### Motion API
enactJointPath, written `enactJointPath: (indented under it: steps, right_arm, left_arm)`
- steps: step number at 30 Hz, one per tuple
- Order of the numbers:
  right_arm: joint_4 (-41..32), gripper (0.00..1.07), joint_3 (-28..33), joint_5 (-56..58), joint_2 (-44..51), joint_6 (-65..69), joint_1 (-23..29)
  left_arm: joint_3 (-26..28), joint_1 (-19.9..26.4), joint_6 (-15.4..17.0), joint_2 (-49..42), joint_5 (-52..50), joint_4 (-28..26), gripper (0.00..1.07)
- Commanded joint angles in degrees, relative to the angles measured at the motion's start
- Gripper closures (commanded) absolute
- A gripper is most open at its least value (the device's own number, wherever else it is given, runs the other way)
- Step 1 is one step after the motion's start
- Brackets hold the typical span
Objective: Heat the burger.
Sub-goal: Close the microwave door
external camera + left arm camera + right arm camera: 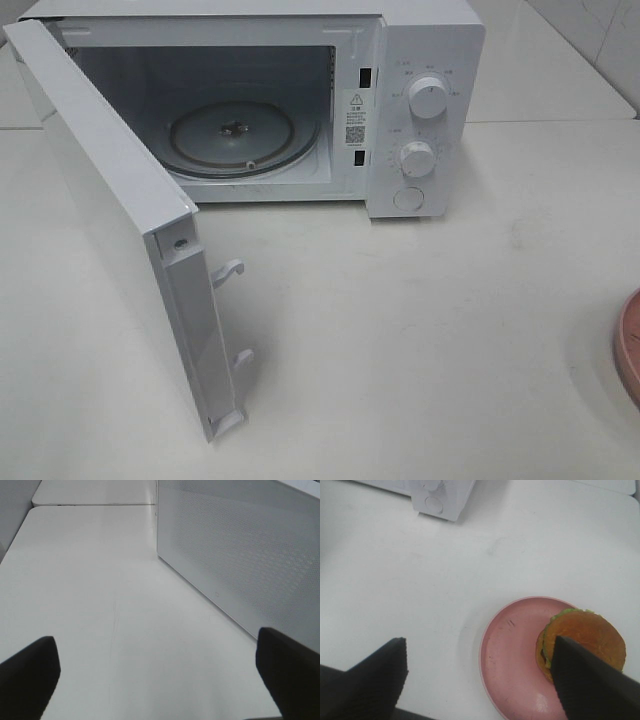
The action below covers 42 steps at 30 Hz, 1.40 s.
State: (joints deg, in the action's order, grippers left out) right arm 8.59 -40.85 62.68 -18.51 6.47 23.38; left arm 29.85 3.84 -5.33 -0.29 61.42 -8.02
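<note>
The burger, with its brown bun and green lettuce rim, lies on the far side of a round pink plate in the right wrist view. My right gripper hovers above the plate, open and empty, and one fingertip overlaps the burger's near edge. The exterior high view shows only the plate's rim at the right edge; the burger and both arms are out of view there. My left gripper is open and empty over bare table beside the microwave door.
A white microwave stands at the back with its door swung wide toward the front left. Its glass turntable holds nothing. Two knobs and a button are on its right panel. The microwave's corner lies beyond the plate.
</note>
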Motion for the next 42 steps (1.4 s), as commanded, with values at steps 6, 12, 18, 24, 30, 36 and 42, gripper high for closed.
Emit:
enactJointPath:
  steps: [6, 12, 18, 24, 30, 36, 42]
  right_arm:
    - [-2.35, 0.31, 6.19, -3.55, 10.2, -1.38, -7.22]
    - [-2.35, 0.31, 11.4, -7.05, 16.5, -1.38, -12.26]
    - [-2.35, 0.31, 12.26, -5.67, 20.57, -1.78, -14.04]
    - [-2.69, 0.31, 12.26, -5.67, 20.57, -2.18, -13.98]
    - [-2.69, 0.31, 12.26, -5.67, 20.57, -2.18, -13.98]
    - [-2.69, 0.31, 12.26, -5.67, 20.57, -2.18, -13.98]
    - [-2.69, 0.31, 12.26, -5.67, 20.57, -2.18, -13.98]
  left_arm:
    - [-0.23, 0.11, 0.29, -0.23, 0.17, -0.46, 0.07]
    - [-0.23, 0.11, 0.29, -0.23, 0.17, -0.46, 0.07]
    - [-0.23, 0.11, 0.29, -0.23, 0.17, -0.46, 0.07]
    - [-0.23, 0.11, 0.29, -0.34, 0.17, -0.46, 0.07]
    - [-0.23, 0.11, 0.29, -0.34, 0.17, -0.46, 0.07]
    - [-0.23, 0.11, 0.29, -0.34, 0.17, -0.46, 0.07]
    - [-0.23, 0.11, 0.29, -0.34, 0.17, -0.46, 0.07]
